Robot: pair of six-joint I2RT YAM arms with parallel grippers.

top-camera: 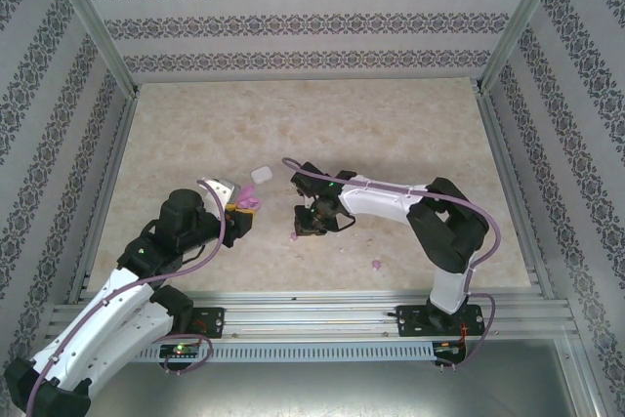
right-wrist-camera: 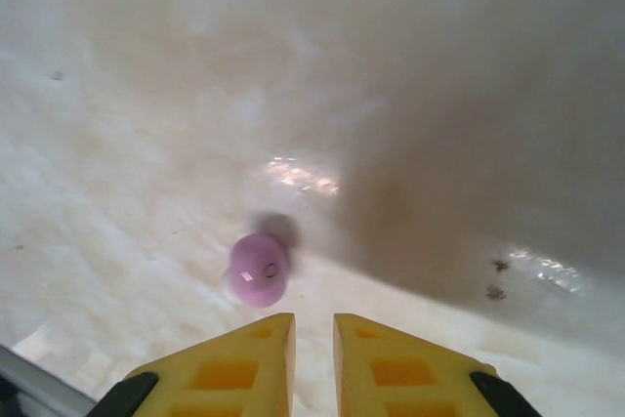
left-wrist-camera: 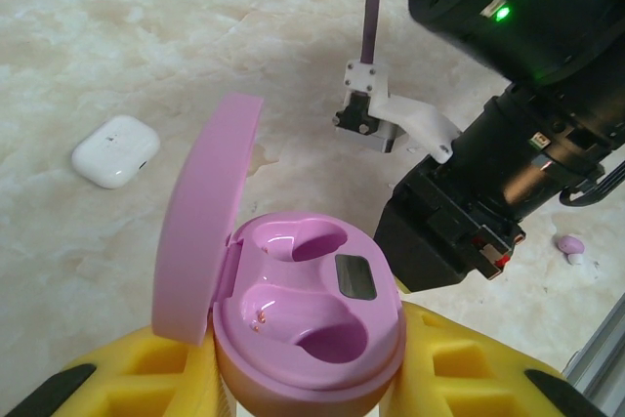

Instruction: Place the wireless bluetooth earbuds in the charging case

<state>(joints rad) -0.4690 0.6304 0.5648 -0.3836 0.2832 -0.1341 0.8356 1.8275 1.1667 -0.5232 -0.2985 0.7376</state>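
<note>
- R gripper (right-wrist-camera: 313,324): jaws nearly together, nothing betw them. It hangs low over the tabletop (right-wrist-camera: 410,95). A lilac earbud (right-wrist-camera: 259,270) lies just ahead of the tips, a bit off-centre, not touching.
- L gripper (left-wrist-camera: 308,378): clamped on the purple charging case (left-wrist-camera: 308,310), lid up, both wells empty.
- Step, prob: pick-up of 1st bud; none seated yet.
- Next needs: open jaws, centre over the bud, straddle it, pinch gently. It's tiny & rounded, so it could squirt out.
- Pose: R arm reaches inward, wrist pitched down. L arm is bent, presenting the case toward the R arm.
</note>
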